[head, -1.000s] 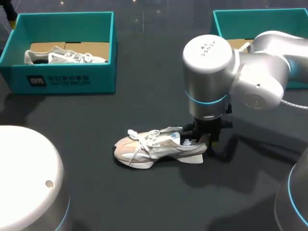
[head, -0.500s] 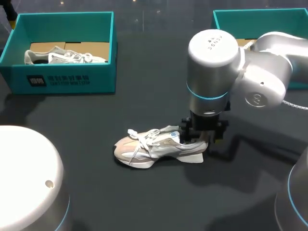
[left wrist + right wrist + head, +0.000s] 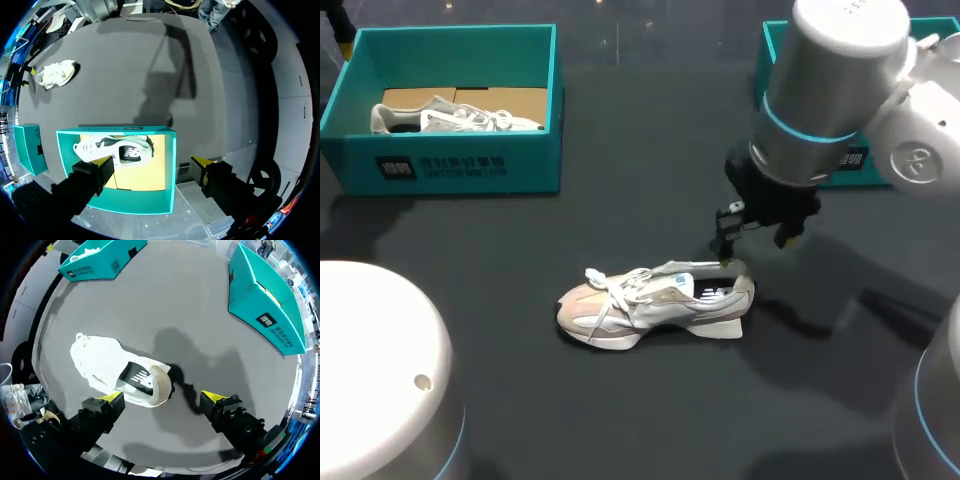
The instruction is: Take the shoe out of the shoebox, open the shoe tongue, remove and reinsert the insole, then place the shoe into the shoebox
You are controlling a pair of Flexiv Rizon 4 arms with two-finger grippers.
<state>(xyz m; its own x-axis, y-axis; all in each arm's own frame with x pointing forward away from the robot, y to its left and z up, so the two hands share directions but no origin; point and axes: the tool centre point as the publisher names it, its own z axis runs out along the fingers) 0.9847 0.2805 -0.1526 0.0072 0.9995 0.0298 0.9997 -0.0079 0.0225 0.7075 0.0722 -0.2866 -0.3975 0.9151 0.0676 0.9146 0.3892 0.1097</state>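
Observation:
A white and beige shoe (image 3: pixel 650 300) lies on its sole in the middle of the dark table, toe to the left, with a dark insole (image 3: pixel 716 293) showing in its opening. My right gripper (image 3: pixel 757 243) hangs open just above and behind the heel, with nothing between its fingers. Seen from the right wrist, the shoe (image 3: pixel 117 370) lies ahead of the right gripper (image 3: pixel 165 397), its heel nearest. My left gripper (image 3: pixel 152 162) is open above the left teal shoebox (image 3: pixel 167 165), which holds a second shoe (image 3: pixel 117 150).
The left shoebox (image 3: pixel 535 150) with its shoe (image 3: pixel 450 118) stands at the back left. A second teal box (image 3: pixel 772 50) stands at the back right, partly hidden by my right arm. My left arm's white housing (image 3: pixel 380 370) fills the front left corner.
My right gripper has opened, let go of the shoe's heel, and risen up and back to the right. The shoe stays on the table. The left arm has not moved.

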